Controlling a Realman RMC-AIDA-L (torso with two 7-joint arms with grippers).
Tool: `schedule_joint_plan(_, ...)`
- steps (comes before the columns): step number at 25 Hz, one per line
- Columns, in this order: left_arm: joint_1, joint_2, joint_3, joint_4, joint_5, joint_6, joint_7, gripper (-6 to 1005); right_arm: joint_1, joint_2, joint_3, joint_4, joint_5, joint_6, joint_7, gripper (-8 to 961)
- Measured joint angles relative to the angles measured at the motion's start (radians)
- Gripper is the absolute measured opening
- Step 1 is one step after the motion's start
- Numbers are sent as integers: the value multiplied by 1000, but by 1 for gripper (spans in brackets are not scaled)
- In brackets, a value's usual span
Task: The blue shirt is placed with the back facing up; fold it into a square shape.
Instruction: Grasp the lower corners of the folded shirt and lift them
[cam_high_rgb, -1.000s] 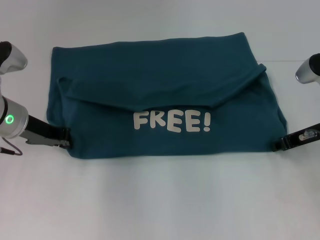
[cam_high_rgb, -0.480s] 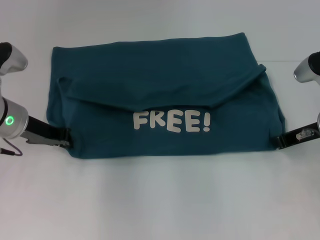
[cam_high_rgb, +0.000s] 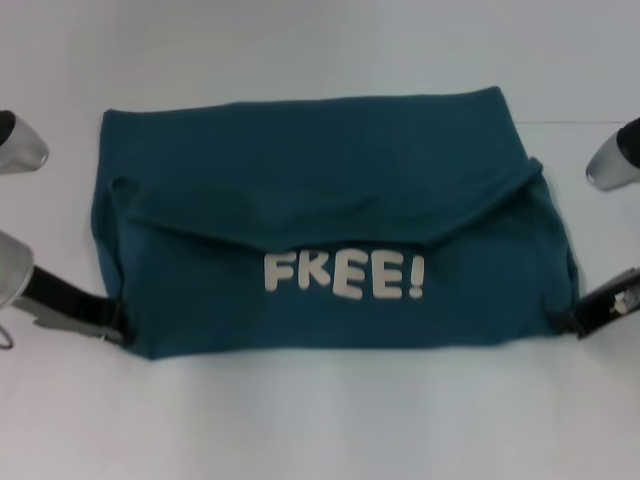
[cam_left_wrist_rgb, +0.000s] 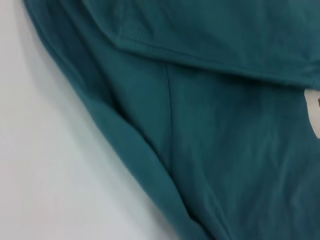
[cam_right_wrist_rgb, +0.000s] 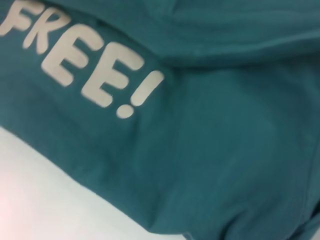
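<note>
So the blue shirt (cam_high_rgb: 330, 220) is lying flat in the middle of the white table (cam_high_rgb: 320, 420), already folded down into a wide rectangle, with a flap folded over from the far side toward the near and the white "FREE!" lettering (cam_high_rgb: 343, 275) showing just below that flap's edge. It's clearly soft, floppy fabric: light, no stiffness, sags and wrinkles wherever it isn't supported, and the stacked layers will probably want to slide over each other if only the top one gets dragged. I'd guess the sensible place to grab is the two near corners, pinching through all the layers at once so the fold stays together when it's lifted over. That's pretty much where the arms are. The left gripper (cam_high_rgb: 118, 325) is right at the near left corner and the right gripper (cam_high_rgb: 578, 322) at the near right corner, both low on the table, holding the cloth edge. Both sets of jaws are nearly shut, pinching fabric; the wrist views only show cloth. Table is plain, smooth and matte white, nothing else around, just a pale backdrop behind.
</note>
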Motion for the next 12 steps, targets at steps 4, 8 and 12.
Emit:
schedule_joint_plan(4, 15, 11, -20, 11, 10, 95, 28, 49, -11, 5, -22, -11, -6, -58, -22, 22)
schedule_joint_plan(8, 37, 11, -22, 35, 49, 159, 36, 49, -35, 1, -11, -23, -1, -120, -75, 22)
schedule_joint_plan(12, 46, 11, -26, 40, 76, 239, 55, 49, -63, 4, 34, -73, 4, -221, -157, 22)
